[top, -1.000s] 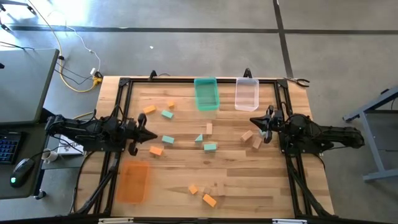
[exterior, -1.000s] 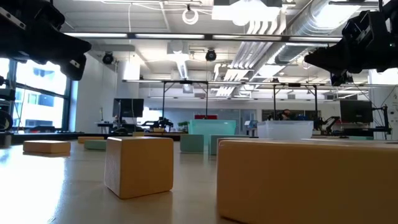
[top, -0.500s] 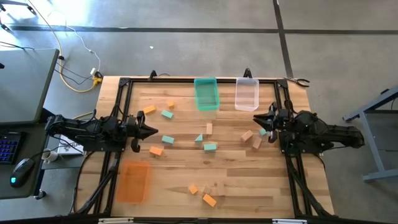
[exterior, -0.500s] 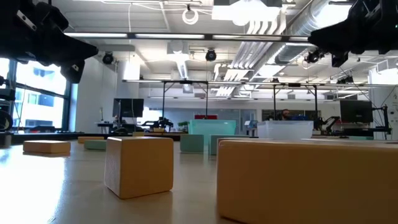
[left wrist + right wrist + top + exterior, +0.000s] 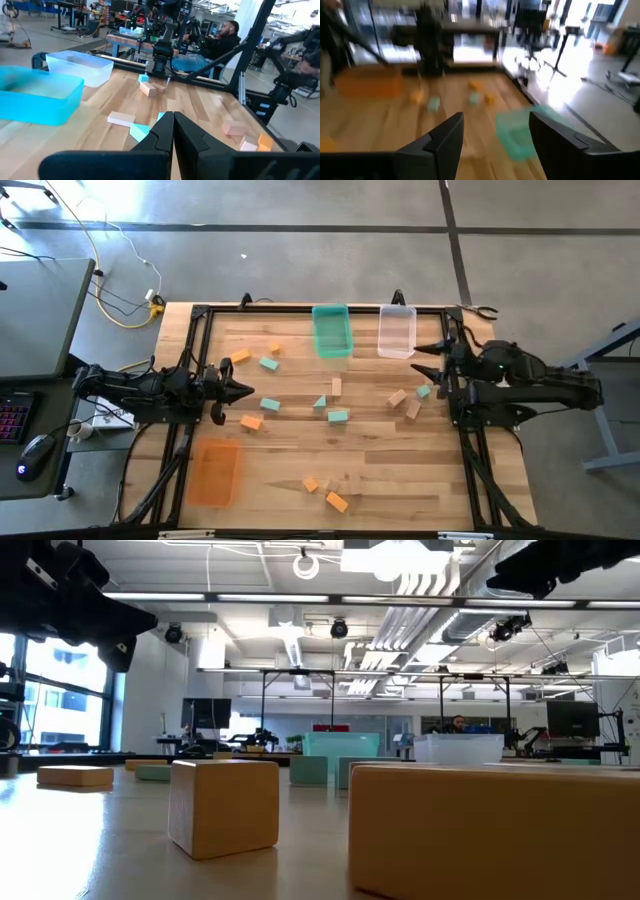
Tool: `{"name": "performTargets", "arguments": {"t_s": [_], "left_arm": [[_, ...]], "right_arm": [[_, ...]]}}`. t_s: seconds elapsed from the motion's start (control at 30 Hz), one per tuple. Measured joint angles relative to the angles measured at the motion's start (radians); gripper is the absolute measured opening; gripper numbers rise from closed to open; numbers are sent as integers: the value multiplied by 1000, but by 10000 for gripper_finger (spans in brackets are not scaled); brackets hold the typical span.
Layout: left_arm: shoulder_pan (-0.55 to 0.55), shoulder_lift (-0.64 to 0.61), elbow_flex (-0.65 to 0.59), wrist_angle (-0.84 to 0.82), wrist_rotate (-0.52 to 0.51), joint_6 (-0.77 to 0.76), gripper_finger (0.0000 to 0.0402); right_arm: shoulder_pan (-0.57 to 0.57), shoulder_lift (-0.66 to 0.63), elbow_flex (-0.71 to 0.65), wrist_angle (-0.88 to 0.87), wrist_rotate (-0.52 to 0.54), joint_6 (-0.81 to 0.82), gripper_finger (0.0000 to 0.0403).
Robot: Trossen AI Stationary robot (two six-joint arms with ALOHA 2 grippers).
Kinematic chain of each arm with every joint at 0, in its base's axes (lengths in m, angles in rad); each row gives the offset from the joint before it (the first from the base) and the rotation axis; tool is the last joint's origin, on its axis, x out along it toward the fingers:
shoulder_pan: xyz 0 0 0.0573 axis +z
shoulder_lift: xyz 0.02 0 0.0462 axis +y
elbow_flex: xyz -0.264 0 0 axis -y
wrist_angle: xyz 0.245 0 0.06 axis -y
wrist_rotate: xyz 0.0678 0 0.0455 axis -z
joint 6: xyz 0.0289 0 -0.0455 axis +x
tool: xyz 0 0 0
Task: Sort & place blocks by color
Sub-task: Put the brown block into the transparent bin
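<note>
We see the right gripper [image 5: 428, 359] at the right side of the table [image 5: 370, 470], its fingers [image 5: 445, 142] spread wide apart with nothing between them. It sits beside the clear bin [image 5: 397, 331], touching neither that nor any block. Just beside it, a little nearer the table's middle, lie a small teal block [image 5: 423, 391] and two tan blocks [image 5: 405, 402]; all three rest on the wood, apart from the fingers.

The left gripper [image 5: 246, 389] hovers at the left side, clenched tight and empty; in its own wrist view the two fingers [image 5: 172, 132] meet in a closed point. Near its tip lie a teal block [image 5: 270, 405] and an orange block [image 5: 251, 422], neither touched. An orange block [image 5: 240, 356] and another teal one [image 5: 268, 363] lie toward the far edge on that side.

Between the arms, we find a tan bar [image 5: 336, 386] and teal pieces [image 5: 337, 416] mid-table. The teal bin [image 5: 333, 331] stands at the far edge beside the clear one. The orange bin [image 5: 213, 471] lies at the near left, with orange blocks [image 5: 336, 501] near the front edge.
</note>
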Motion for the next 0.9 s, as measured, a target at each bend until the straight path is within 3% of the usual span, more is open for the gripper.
{"name": "performTargets", "arguments": {"t_s": [0.2, 0.47, 0.9], "left_arm": [[0, 0, 0, 0, 3, 18, 0], [0, 0, 0, 0, 6, 18, 0], [0, 0, 0, 0, 6, 19, 0]], "right_arm": [[0, 220, 179, -274, -7, -5, 216], [0, 430, 253, -444, -77, -5, 216], [48, 739, 253, -467, -138, -46, 215]]}}
